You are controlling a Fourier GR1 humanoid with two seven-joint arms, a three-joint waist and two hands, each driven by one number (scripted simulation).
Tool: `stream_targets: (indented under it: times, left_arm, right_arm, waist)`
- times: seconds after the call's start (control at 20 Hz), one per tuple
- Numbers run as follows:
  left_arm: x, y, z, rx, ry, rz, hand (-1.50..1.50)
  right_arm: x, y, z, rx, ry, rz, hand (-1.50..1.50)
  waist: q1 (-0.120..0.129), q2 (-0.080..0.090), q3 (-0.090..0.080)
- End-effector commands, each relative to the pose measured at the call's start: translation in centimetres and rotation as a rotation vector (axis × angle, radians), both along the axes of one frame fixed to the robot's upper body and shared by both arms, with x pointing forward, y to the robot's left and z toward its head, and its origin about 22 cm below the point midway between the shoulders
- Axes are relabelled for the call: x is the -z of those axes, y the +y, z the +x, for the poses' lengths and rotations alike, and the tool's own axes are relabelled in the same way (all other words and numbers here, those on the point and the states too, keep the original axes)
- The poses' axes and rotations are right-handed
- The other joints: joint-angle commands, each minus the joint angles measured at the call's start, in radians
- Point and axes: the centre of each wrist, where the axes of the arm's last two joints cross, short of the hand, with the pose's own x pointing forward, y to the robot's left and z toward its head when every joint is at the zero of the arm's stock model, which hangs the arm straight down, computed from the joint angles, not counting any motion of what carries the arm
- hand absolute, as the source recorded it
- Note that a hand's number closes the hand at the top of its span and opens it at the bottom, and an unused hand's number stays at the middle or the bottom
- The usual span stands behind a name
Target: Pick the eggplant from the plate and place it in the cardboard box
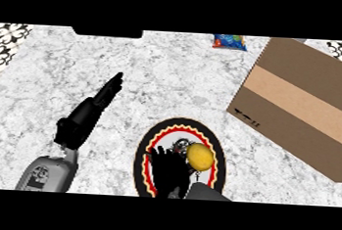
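Observation:
A round plate [144, 150] with a black, red and cream rim lies at the lower middle of the counter. On it rests a yellow, rounded item [200, 156], standing where the eggplant is named. My right hand [168, 169] hovers over the plate just left of this yellow item, fingers spread and pointing up, its edge against the item but not curled round it. The open cardboard box [305, 104] stands to the right, tilted in view. My left hand [87, 115] stays at the left with straight fingers pointing up and right, holding nothing.
A colourful snack bag [230, 41] lies at the back, left of the box's far corner. A dark object [105, 31] sits at the top edge. Patterned tiles [5, 39] border the grey marble counter at both top corners.

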Motion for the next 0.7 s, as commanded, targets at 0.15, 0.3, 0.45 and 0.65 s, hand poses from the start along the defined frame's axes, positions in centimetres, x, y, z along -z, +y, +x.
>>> stream_targets:
  times: [0.15, 0.3, 0.45, 0.65]
  left_arm:
    - [0.9, 0.7, -0.3, -0.005, 0.006, 0.009, 0.0]
    - [-0.6, -0.8, -0.1, -0.004, 0.01, 0.018, 0.0]
    - [-0.5, 0.1, 1.0, 0.012, 0.003, 0.01, 0.0]
    - [-2.0, -0.2, -0.4, -0.002, -0.002, 0.035, 0.0]
  right_arm:
    - [2.2, -1.6, -0.9, -0.007, 0.007, -0.074, -1.5]
    - [2.8, -1.4, 0.3, 0.006, 0.045, -0.045, 1.5]
    - [3.9, -0.7, -0.6, -0.054, 0.011, -0.058, 1.5]
    - [3.5, -0.7, -1.8, -0.065, -0.042, -0.053, 1.5]
  waist:
    - [-0.007, 0.001, -0.001]
    - [-0.003, 0.001, -0.001]
    - [0.002, 0.003, -0.001]
    - [-0.003, 0.0, -0.001]
